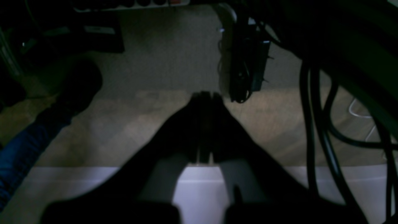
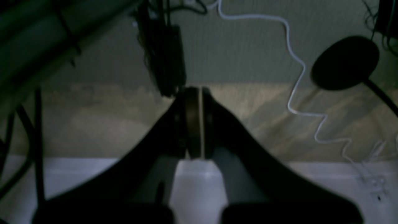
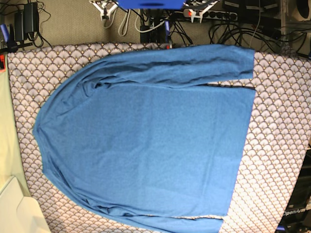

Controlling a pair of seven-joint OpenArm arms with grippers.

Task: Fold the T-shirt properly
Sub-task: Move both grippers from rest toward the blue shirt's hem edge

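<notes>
Both grippers, left gripper (image 1: pixel 205 97) and right gripper (image 2: pixel 193 93), are clenched empty, well apart from the flat T-shirt (image 3: pixel 146 136) on the tablecloth (image 3: pixel 277 145).

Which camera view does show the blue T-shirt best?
The base view. There the whole T-shirt lies spread flat on the patterned tablecloth, sleeves folded along its sides. Both wrist views are dark and face the floor with cables; neither clearly shows the shirt.

The T-shirt (image 3: pixel 146 141) runs off the base view's bottom edge
</notes>
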